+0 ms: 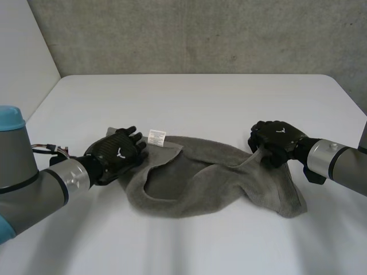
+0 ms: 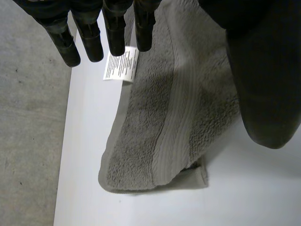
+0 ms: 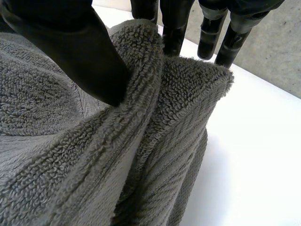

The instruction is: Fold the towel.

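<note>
A grey towel (image 1: 195,183) lies crumpled across the middle of the white table (image 1: 189,103), with a white label (image 1: 156,137) at its far left corner. My left hand (image 1: 117,154) is at the towel's left end with its fingers straight and open. In the left wrist view its fingertips (image 2: 89,33) reach to the label (image 2: 120,66), and the towel's banded edge (image 2: 178,122) lies under the palm. My right hand (image 1: 275,140) holds the towel's right end a little off the table. There the thumb (image 3: 80,52) pinches a fold of towel (image 3: 70,155) against the fingers.
A grey wall (image 1: 200,34) runs behind the table's far edge. Bare tabletop (image 3: 254,141) lies beyond the right hand, and more in front of and behind the towel. The table's left edge (image 2: 66,141) runs well away from the left hand.
</note>
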Available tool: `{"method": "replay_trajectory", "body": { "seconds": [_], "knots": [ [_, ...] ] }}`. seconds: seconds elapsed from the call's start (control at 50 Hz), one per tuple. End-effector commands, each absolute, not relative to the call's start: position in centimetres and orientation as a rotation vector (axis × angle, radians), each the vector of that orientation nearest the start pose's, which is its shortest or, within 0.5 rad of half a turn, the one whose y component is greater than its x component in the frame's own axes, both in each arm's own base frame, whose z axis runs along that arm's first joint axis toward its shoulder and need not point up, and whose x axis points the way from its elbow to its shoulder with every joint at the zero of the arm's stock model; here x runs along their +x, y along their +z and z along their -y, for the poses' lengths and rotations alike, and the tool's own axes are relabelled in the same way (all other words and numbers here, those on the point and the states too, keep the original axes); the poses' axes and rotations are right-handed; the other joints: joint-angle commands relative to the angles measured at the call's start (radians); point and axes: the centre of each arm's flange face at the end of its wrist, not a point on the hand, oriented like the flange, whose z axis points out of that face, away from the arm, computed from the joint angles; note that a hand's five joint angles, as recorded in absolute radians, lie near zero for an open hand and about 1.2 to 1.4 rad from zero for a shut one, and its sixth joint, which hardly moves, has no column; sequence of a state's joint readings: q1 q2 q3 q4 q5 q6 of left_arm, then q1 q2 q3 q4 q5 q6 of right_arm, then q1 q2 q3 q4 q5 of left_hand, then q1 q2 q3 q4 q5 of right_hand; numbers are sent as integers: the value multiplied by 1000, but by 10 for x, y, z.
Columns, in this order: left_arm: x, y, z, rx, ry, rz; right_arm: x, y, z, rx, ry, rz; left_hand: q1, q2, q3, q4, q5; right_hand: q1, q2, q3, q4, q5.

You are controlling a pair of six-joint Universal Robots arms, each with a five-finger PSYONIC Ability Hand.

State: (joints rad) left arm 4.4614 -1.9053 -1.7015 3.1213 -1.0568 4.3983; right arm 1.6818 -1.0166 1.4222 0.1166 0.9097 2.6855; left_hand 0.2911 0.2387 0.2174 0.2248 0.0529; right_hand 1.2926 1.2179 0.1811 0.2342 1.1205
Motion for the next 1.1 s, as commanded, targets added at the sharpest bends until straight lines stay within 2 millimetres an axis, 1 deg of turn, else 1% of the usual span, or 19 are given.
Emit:
{"method": "replay_trajectory", "body": {
  "seconds": [0.02,0.08,0.12,0.14,0.18,0.3,0.42,0.44,0.46,0.52,0.56,0.58,0.62,0.68,0.7,0.84,0.88,0.94,1.1],
  "knots": [
    [-252,189,232,-2120,1815,1538,225,164,320,-1080,-1436,-2076,-116,-63,-43,-50,-52,104,178,-7,-60,101],
    [-258,196,227,-2100,1859,1469,225,163,319,-1080,-1431,-2078,-117,-64,-43,-50,-53,104,178,-7,-60,101],
    [-266,204,220,-2057,1898,1419,225,163,319,-1080,-1431,-2078,-117,-64,-43,-50,-53,104,178,-7,-60,101],
    [-266,204,220,-2057,1899,1419,225,163,319,-1080,-1431,-2078,-117,-64,-43,-50,-53,104,178,-7,-60,101],
    [-274,207,210,-1995,1883,1402,224,163,320,-1077,-1431,-2081,-117,-64,-43,-50,-53,104,178,-7,-60,101],
    [-281,201,195,-1970,1813,1398,223,164,321,-1074,-1439,-2083,-117,-64,-43,-50,-53,104,178,-7,-60,101],
    [-284,194,189,-1982,1766,1400,223,163,321,-1074,-1437,-2083,-117,-64,-43,-50,-53,104,178,-7,-60,101],
    [-284,190,189,-1985,1739,1415,223,163,321,-1074,-1437,-2083,-116,-63,-43,-50,-52,104,178,-7,-60,101],
    [-283,184,190,-1997,1707,1436,223,163,321,-1074,-1437,-2083,-117,-64,-43,-50,-53,104,178,-7,-60,101],
    [-284,178,191,-2022,1685,1438,222,163,322,-1073,-1437,-2083,-117,-64,-43,-50,-53,104,178,-7,-60,101],
    [-281,169,195,-2092,1661,1428,222,163,322,-1073,-1439,-2082,-116,-63,-43,-50,-52,104,178,-7,-60,101],
    [-281,169,195,-2092,1661,1428,222,164,322,-1073,-1439,-2082,-116,-63,-43,-50,-52,104,178,-7,-60,101],
    [-278,164,201,-2166,1666,1423,222,163,322,-1073,-1437,-2083,-117,-64,-43,-50,-53,104,178,-7,-60,101],
    [-274,162,206,-2196,1670,1447,222,163,322,-1073,-1437,-2083,-117,-64,-43,-50,-53,104,178,-7,-60,101],
    [-269,159,213,-2215,1673,1479,222,163,322,-1073,-1437,-2083,-117,-64,-43,-50,-53,104,178,-7,-60,101],
    [-261,162,229,-2224,1712,1538,224,163,320,-1078,-1430,-2072,-117,-64,-43,-50,-53,104,178,-7,-60,101],
    [-254,165,239,-2212,1735,1577,224,163,320,-1079,-1430,-2071,-116,-63,-43,-50,-52,104,178,-7,-60,101],
    [-247,166,246,-2201,1742,1615,225,162,320,-1080,-1427,-2070,-116,-63,-43,-50,-52,104,178,-7,-60,101],
    [-237,163,246,-2190,1704,1689,226,162,319,-1083,-1426,-2068,-116,-63,-43,-50,-52,104,178,-7,-60,101]
  ]
}}
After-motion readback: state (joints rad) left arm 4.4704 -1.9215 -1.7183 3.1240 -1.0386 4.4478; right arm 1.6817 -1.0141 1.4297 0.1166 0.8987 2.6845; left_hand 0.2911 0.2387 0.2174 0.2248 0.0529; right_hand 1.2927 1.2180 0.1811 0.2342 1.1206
